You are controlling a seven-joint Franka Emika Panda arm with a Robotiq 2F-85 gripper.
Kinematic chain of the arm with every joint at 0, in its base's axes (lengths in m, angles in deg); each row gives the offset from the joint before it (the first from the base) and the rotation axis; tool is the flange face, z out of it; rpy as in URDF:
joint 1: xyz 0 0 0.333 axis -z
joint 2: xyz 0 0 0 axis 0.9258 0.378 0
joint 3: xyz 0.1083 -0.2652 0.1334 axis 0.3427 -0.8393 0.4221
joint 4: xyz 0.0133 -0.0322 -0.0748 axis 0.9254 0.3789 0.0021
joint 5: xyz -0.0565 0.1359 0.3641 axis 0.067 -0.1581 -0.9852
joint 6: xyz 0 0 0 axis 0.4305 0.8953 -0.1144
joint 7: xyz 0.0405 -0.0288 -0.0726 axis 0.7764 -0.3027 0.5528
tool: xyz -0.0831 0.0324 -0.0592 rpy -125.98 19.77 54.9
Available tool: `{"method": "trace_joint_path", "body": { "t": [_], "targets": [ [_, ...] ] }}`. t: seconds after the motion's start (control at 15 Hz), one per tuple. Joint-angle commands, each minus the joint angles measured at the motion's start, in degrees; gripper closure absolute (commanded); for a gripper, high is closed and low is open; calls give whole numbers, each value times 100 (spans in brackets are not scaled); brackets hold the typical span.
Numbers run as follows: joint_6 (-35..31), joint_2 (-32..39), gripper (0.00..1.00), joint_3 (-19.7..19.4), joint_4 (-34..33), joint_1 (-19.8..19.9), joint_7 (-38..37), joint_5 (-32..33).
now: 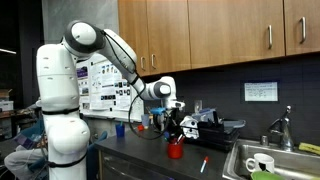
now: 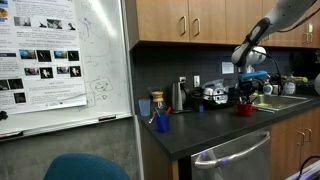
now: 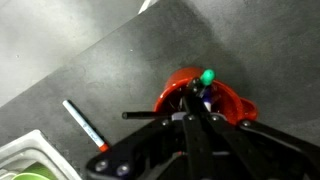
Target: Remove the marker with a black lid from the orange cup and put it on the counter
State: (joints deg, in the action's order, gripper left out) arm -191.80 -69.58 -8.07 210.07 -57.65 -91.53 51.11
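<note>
Now the gripper (image 3: pixel 190 118) sits directly over the orange cup (image 3: pixel 230 100), jaws pinched together, seemingly on the marker with a black lid (image 3: pixel 150 115), which stands in the cup. Its long axis leans away sideways from the fingertips, so the lift should probably follow that line.

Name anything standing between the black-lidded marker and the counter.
The cup: the gripper grips the marker with a black lid at the orange cup, and a red-tipped marker lies apart on the counter.
</note>
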Motion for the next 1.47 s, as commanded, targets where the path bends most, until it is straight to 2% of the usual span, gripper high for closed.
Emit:
{"method": "trace_joint_path", "body": {
  "t": [0.0,0.67,1.4],
  "targets": [
    [71,41,99,-14,-124,-4,-33,-34],
    [286,-118,99,2,-394,-20,12,-26],
    [1525,-393,99,11,-1050,-82,529,-362]
  ]
}}
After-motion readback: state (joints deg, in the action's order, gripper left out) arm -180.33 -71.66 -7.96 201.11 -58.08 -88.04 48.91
